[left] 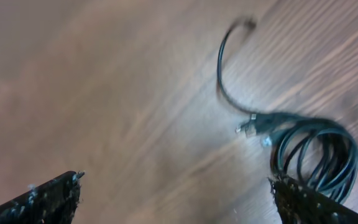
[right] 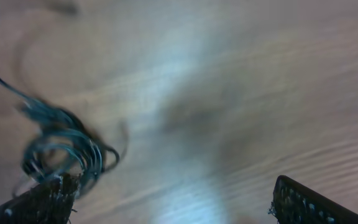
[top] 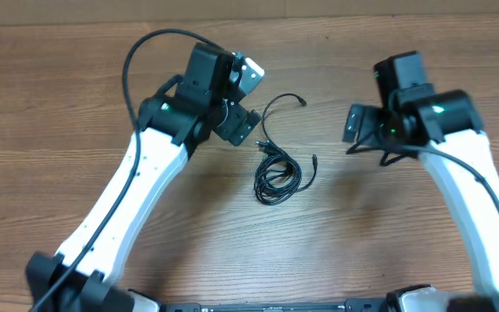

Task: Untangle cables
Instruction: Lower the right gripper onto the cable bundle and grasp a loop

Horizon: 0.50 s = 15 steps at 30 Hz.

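Note:
The cables (top: 277, 176) lie as a small black coiled bundle on the wooden table, with one strand curving up to a plug at the far end (top: 303, 101) and a short end to the right. In the left wrist view the coil (left: 319, 152) lies at the right, by the right finger. In the right wrist view it is blurred at the left (right: 64, 146). My left gripper (top: 243, 102) hovers left of the bundle, open and empty (left: 176, 196). My right gripper (top: 353, 130) hovers to the right, open and empty (right: 173, 199).
The wooden table (top: 76, 104) runs on all sides of the bundle. A thick black arm cable (top: 137, 52) loops above the left arm. The arm bases sit at the near edge.

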Tool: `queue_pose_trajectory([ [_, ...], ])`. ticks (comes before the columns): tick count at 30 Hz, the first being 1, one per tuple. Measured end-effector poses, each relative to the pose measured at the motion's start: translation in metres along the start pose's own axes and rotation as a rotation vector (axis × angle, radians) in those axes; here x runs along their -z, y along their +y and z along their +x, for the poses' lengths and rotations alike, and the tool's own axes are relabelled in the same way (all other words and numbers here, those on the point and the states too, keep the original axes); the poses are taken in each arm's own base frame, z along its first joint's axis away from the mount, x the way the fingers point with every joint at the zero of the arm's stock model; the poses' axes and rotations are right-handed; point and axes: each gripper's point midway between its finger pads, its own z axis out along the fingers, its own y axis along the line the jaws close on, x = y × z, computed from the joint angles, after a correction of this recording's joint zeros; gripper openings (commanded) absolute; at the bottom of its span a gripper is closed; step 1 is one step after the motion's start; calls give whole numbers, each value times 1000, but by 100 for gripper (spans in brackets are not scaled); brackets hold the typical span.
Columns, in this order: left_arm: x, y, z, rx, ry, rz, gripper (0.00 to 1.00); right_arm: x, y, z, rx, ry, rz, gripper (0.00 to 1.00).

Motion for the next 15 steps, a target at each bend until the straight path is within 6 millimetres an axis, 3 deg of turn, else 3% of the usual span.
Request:
queue_pose_trajectory([
  [5,-46,10,34,71,154,18,99,-37,16,26,6,160,-59,100],
  [8,-63,20,47,125,193,11,100,-48,28,36,20,188,-113,100],
  [13,-69,39,55,258,176,51,99,-70,66,64,120,222,-244,100],
  [15,-68,38,54,289,160,104,100,-80,76,73,155,217,-274,100],
])
